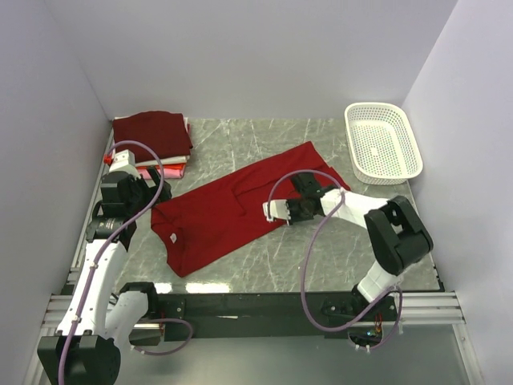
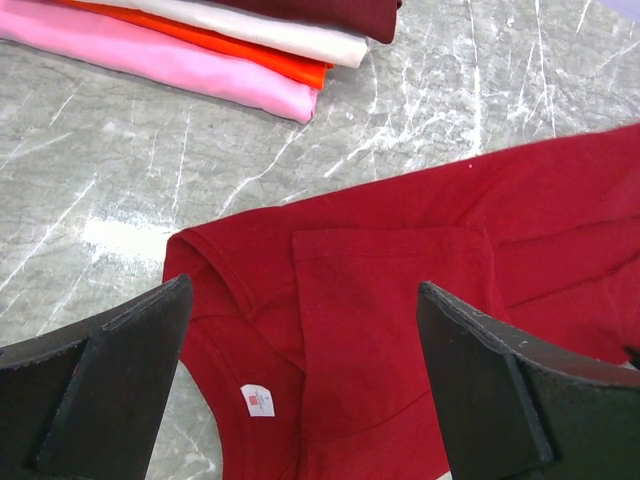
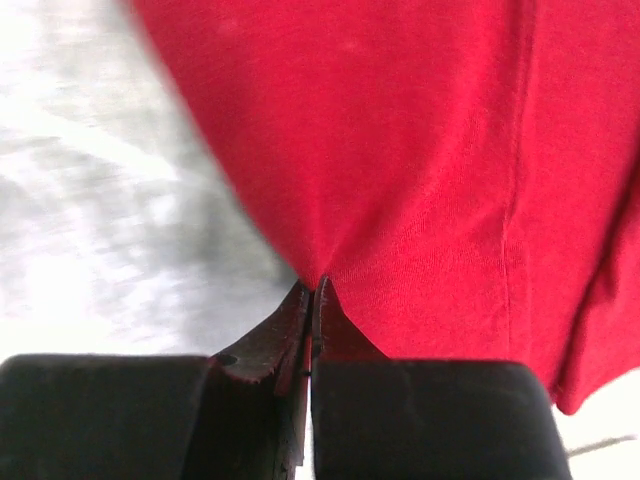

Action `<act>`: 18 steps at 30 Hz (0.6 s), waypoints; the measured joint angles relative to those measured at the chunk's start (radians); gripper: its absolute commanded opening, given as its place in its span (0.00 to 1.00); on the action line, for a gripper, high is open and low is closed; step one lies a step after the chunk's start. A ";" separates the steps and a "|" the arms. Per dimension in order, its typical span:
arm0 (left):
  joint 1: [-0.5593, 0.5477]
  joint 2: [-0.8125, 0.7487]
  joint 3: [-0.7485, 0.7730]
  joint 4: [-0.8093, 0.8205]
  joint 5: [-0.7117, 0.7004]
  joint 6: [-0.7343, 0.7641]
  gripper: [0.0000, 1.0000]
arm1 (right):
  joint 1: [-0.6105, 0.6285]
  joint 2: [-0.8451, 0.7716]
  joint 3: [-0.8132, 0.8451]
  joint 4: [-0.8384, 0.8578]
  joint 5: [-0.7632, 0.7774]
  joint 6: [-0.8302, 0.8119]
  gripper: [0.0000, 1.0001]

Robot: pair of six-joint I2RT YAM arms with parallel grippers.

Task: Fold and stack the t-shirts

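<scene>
The grey marbled table top (image 1: 264, 269) carries a bright red cotton t-shirt (image 1: 232, 212), lying flat and slantwise across its middle with one sleeve tucked inward, so its folding looks partly done. In the far left corner sits a stack of folded shirts (image 1: 151, 138), dark maroon on top over white, orange-red and pink; that part seems done. A white perforated plastic basket (image 1: 382, 144) stands far right. The right gripper (image 3: 312, 290) is pinched tight on the red shirt's near edge. The left gripper (image 2: 303, 290) hovers spread wide above the collar end, near the small white neck label (image 2: 258, 399).
</scene>
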 measured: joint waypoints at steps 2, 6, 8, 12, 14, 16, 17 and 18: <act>0.000 0.000 0.000 0.000 0.000 0.000 0.99 | 0.010 -0.037 -0.034 -0.015 -0.001 -0.006 0.00; 0.000 0.000 0.000 0.003 0.000 0.000 0.98 | 0.055 -0.165 -0.138 -0.103 -0.008 -0.021 0.00; 0.000 0.000 0.000 0.006 0.000 0.000 0.99 | 0.091 -0.230 -0.187 -0.151 -0.014 -0.023 0.00; 0.000 0.000 0.000 0.011 0.001 0.000 0.98 | 0.183 -0.350 -0.276 -0.235 -0.030 0.001 0.19; 0.000 0.000 0.000 0.014 0.001 0.000 0.98 | 0.206 -0.390 -0.282 -0.285 -0.056 0.035 0.29; 0.000 0.000 0.000 0.014 0.001 0.000 0.98 | 0.206 -0.417 -0.264 -0.322 -0.078 0.077 0.43; 0.000 0.000 0.000 0.014 0.001 0.000 0.98 | 0.203 -0.427 -0.241 -0.339 -0.092 0.107 0.46; 0.000 0.000 0.000 0.014 0.001 0.000 0.98 | 0.200 -0.428 -0.208 -0.351 -0.108 0.134 0.50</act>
